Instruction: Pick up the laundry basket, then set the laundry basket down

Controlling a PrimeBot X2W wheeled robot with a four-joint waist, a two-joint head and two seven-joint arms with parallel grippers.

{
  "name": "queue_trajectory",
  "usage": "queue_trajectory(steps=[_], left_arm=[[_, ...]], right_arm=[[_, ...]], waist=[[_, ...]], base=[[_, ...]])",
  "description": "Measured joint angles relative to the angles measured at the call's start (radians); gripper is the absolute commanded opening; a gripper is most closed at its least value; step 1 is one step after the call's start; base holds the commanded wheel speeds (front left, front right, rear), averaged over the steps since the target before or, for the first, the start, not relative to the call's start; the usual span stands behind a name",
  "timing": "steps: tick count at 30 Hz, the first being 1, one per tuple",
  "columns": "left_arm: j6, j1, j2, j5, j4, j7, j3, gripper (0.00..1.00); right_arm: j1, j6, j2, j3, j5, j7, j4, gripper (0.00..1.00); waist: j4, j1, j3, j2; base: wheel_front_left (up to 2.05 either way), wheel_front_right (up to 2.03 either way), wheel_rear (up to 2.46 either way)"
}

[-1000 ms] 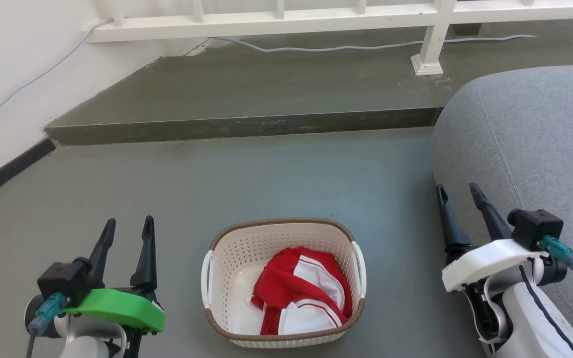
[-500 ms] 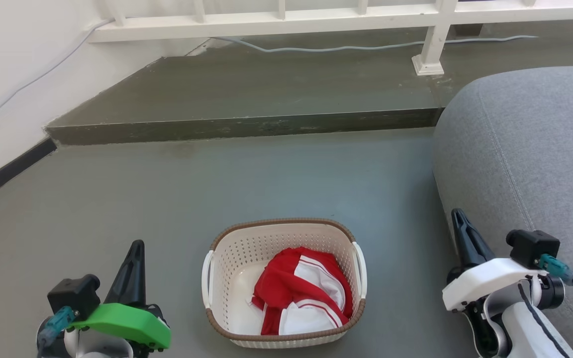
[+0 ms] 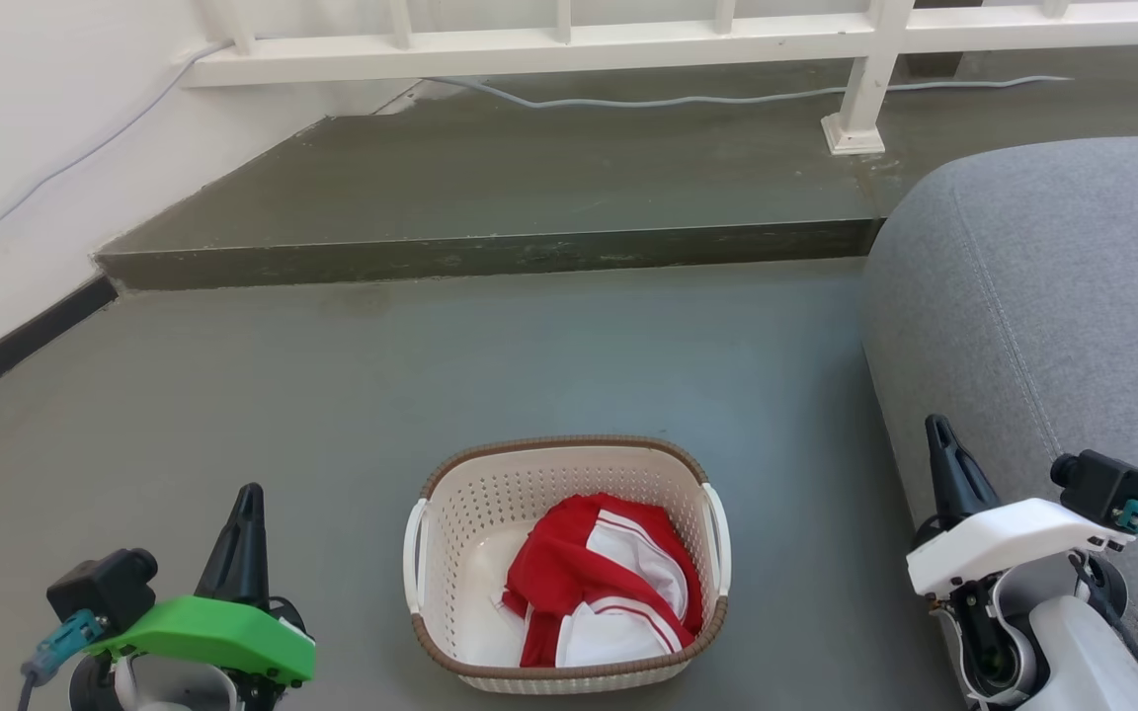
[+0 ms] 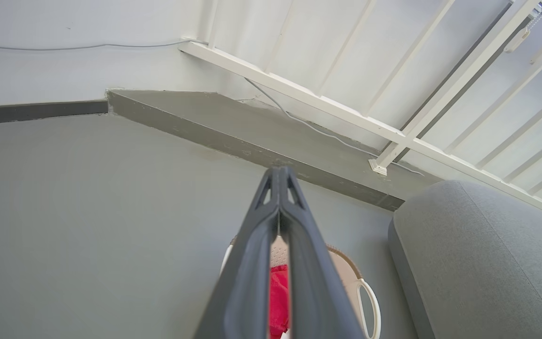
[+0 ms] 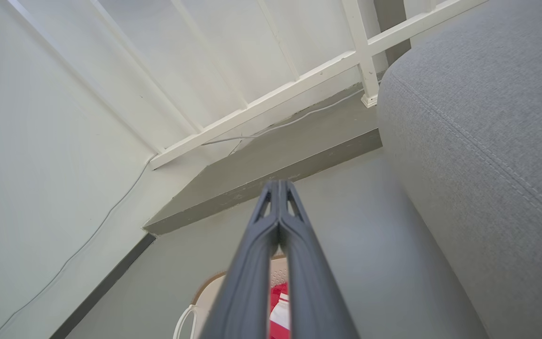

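Note:
The laundry basket [image 3: 450, 538], cream with perforated walls, a brown rim and white side handles, stands on the grey floor at the bottom centre of the head view, with red-and-white clothing [image 3: 604, 583] inside. My left gripper [image 3: 248, 504] is to its left, shut and empty, well apart from the left handle. My right gripper [image 3: 941, 434] is to its right beside the sofa, also shut and empty. In the left wrist view the shut fingertips [image 4: 279, 176] point over the laundry basket [image 4: 346, 275]. The right wrist view shows its shut fingertips [image 5: 278, 188] above the laundry basket [image 5: 205, 294].
A grey sofa [image 3: 1053, 296] fills the right side, close to my right arm. A raised concrete step [image 3: 490, 252] runs across the floor ahead, with a white railing [image 3: 549, 39] and a cable [image 3: 628, 97] on it. A white wall [image 3: 6, 148] stands at the left.
Both grippers went from open to shut and drew back down towards the frame's bottom, the left shifting left and the right shifting right. The basket stayed put.

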Motion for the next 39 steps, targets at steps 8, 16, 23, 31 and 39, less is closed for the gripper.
queue_trajectory(steps=[8, 16, 23, 31, 39], left_arm=[[0.000, -0.001, -0.001, -0.083, 0.001, 0.034, 0.020, 0.00], [0.000, -0.001, -0.002, -0.194, 0.001, 0.068, 0.038, 0.00], [0.000, -0.002, -0.002, -0.270, 0.001, 0.091, 0.058, 0.00], [0.000, -0.002, -0.003, -0.371, 0.001, 0.120, 0.071, 0.00], [-0.005, -0.002, -0.004, -0.462, 0.001, 0.148, 0.093, 0.00]], right_arm=[[0.000, 0.009, 0.003, -0.028, 0.095, 0.033, -0.004, 0.00], [0.000, 0.018, 0.011, -0.060, 0.200, 0.066, -0.012, 0.00], [0.000, 0.027, 0.017, -0.083, 0.284, 0.089, -0.017, 0.00], [0.000, 0.031, 0.024, -0.111, 0.379, 0.119, -0.026, 0.00], [0.000, 0.039, 0.027, -0.140, 0.476, 0.149, -0.036, 0.00]], waist=[[0.002, 0.0000, -0.003, 0.0000], [0.005, 0.0000, -0.006, 0.0000], [0.007, 0.0000, -0.008, 0.0000], [0.010, 0.0000, -0.010, 0.0000], [0.012, 0.0000, -0.013, 0.0000]], base=[[0.00, 0.00, 0.00], [0.00, 0.00, 0.00], [0.00, 0.00, 0.00], [0.00, 0.00, 0.00], [0.00, 0.00, 0.00]])
